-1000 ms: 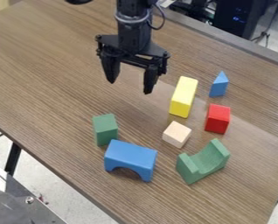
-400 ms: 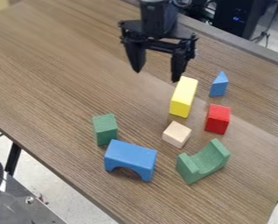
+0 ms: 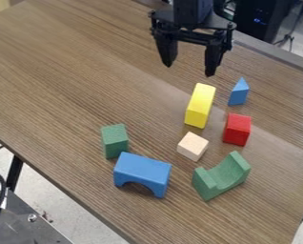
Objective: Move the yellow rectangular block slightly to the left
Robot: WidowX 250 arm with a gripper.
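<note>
Tabletop point(image 3: 58, 71) with wood grain lies below the gripper point(image 3: 189, 70), whose fingers are spread apart, nothing between them. Left to right: below and left of it, a green rectangular block point(image 3: 115, 141) and, just beside that, a blue arch block point(image 3: 142, 172); lower down, a pale wooden cube point(image 3: 193, 146); just below the gripper, the yellow rectangular block point(image 3: 200, 105); below and right, a green curved block point(image 3: 221, 176), a red block point(image 3: 237, 128) and a blue triangular block point(image 3: 238, 92).
</note>
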